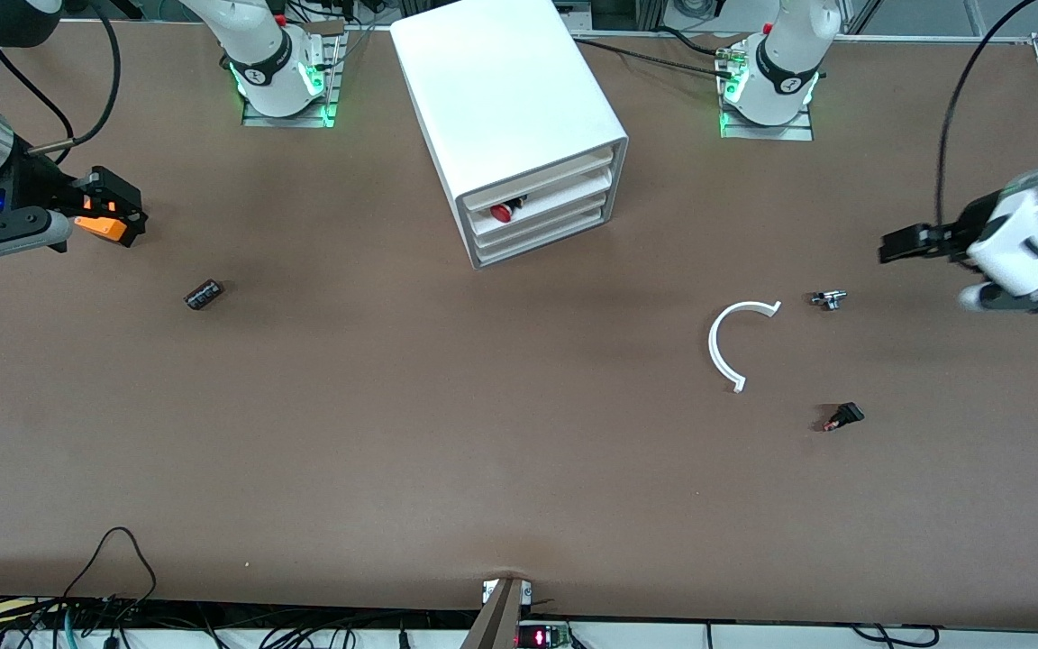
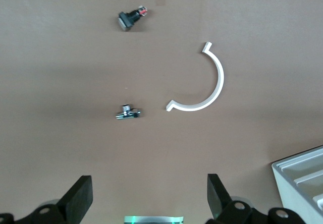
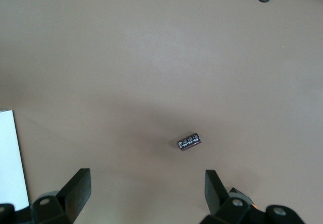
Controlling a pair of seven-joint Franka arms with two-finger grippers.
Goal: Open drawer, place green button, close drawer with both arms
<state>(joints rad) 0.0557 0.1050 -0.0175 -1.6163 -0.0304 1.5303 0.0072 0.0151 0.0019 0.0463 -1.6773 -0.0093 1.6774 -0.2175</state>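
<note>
The white cabinet (image 1: 505, 99) stands midway between the two arm bases, and its corner shows in the left wrist view (image 2: 303, 178). Its three drawers (image 1: 544, 223) are pushed in. A red-capped button (image 1: 503, 213) lies in the top one. The green-capped button is out of view. My left gripper (image 1: 899, 245) hangs open and empty over the left arm's end of the table, and its black fingers (image 2: 81, 196) stand wide apart. My right gripper (image 1: 127, 212) hangs open and empty over the right arm's end, fingers (image 3: 78, 188) also wide apart.
A white C-shaped strip (image 1: 735, 347) (image 2: 207, 90), a small chrome part (image 1: 829, 299) (image 2: 127, 113) and a tiny black switch with a red tip (image 1: 843, 416) (image 2: 130, 18) lie toward the left arm's end. A dark cylinder (image 1: 204, 294) (image 3: 189, 143) lies toward the right arm's end.
</note>
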